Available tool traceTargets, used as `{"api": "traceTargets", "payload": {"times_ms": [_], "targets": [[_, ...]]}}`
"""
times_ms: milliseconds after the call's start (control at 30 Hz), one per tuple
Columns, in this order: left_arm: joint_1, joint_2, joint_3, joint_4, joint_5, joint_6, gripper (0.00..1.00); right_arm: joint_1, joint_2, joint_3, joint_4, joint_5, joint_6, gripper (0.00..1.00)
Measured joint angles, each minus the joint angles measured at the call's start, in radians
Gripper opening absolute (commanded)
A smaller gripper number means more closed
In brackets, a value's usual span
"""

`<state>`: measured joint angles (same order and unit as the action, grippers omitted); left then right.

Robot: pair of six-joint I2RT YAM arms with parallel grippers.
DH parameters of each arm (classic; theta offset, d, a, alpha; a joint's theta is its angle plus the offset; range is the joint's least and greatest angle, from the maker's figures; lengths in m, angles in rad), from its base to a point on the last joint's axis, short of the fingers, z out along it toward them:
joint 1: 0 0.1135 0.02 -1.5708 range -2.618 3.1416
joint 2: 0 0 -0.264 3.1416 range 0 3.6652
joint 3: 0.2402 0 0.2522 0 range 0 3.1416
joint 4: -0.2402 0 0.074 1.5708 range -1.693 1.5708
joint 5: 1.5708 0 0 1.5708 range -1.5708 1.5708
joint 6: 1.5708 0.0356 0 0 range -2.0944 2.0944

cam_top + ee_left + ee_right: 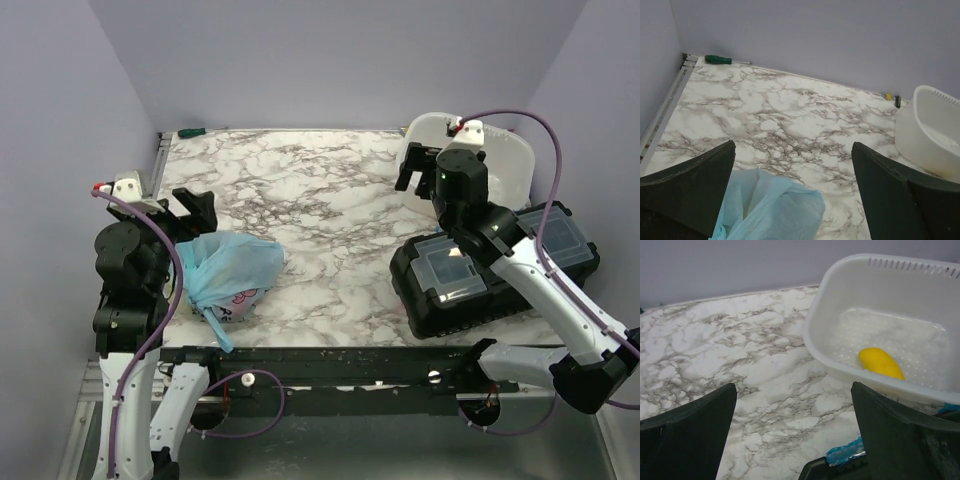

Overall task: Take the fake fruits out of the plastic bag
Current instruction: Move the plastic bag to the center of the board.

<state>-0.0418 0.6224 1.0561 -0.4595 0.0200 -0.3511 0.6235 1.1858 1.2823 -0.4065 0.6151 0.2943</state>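
The light-blue plastic bag [230,272] with pink print lies bunched on the marble table at the left; its contents are hidden. It also shows at the bottom of the left wrist view [772,210]. My left gripper [193,208] is open and empty, held well above and behind the bag. My right gripper [418,170] is open and empty, near the white tub [505,165] at the back right. A yellow fake fruit [881,363] lies inside the tub [840,305]. The other fruits are out of view.
A black case with clear lids [490,270] sits at the right under my right arm. A green-handled screwdriver [719,59] lies at the back left corner. A metal rail [662,115] runs along the left edge. Purple walls enclose the table.
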Motion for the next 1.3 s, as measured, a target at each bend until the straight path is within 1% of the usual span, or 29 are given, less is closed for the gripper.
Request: {"api": "traceTargets", "payload": {"times_ms": [100, 200, 333, 400, 467, 633, 800, 900, 967, 1100, 1267, 1300], "targets": [[0.0, -0.004, -0.006, -0.027, -0.036, 0.001, 0.99, 0.0, -0.005, 0.021, 0.001, -0.025, 0.026, 1.0], [0.0, -0.01, -0.038, -0.065, -0.064, -0.008, 0.99, 0.0, -0.006, 0.022, 0.016, -0.096, 0.055, 1.0], [0.0, -0.027, -0.089, -0.119, -0.079, -0.02, 0.99, 0.0, -0.038, -0.042, 0.082, -0.198, 0.103, 1.0], [-0.001, -0.035, -0.098, -0.151, -0.11, -0.043, 0.99, 0.0, -0.056, -0.068, 0.097, -0.238, 0.136, 1.0], [-0.001, -0.046, -0.101, -0.179, -0.156, -0.085, 0.99, 0.0, -0.059, -0.07, 0.11, -0.274, 0.167, 1.0], [-0.001, -0.063, -0.164, -0.267, -0.342, -0.264, 0.99, 0.0, -0.058, -0.069, 0.119, -0.323, 0.269, 1.0], [-0.001, 0.029, -0.219, -0.403, -0.512, -0.435, 0.99, 0.0, -0.059, -0.069, 0.12, -0.358, 0.335, 1.0], [0.0, 0.091, -0.237, -0.458, -0.608, -0.525, 0.99, 0.0, -0.061, -0.07, 0.12, -0.375, 0.362, 1.0], [0.002, 0.114, -0.246, -0.478, -0.646, -0.567, 0.99, 0.0, -0.064, -0.07, 0.121, -0.388, 0.375, 1.0], [0.017, 0.125, -0.277, -0.456, -0.649, -0.586, 0.99, 0.0, -0.068, -0.071, 0.122, -0.408, 0.39, 1.0], [0.023, 0.119, -0.314, -0.443, -0.603, -0.643, 0.99, 0.0, -0.068, -0.071, 0.122, -0.421, 0.391, 1.0], [0.023, 0.112, -0.325, -0.439, -0.589, -0.652, 0.97, 0.0, -0.068, -0.071, 0.122, -0.422, 0.391, 1.0]]}}
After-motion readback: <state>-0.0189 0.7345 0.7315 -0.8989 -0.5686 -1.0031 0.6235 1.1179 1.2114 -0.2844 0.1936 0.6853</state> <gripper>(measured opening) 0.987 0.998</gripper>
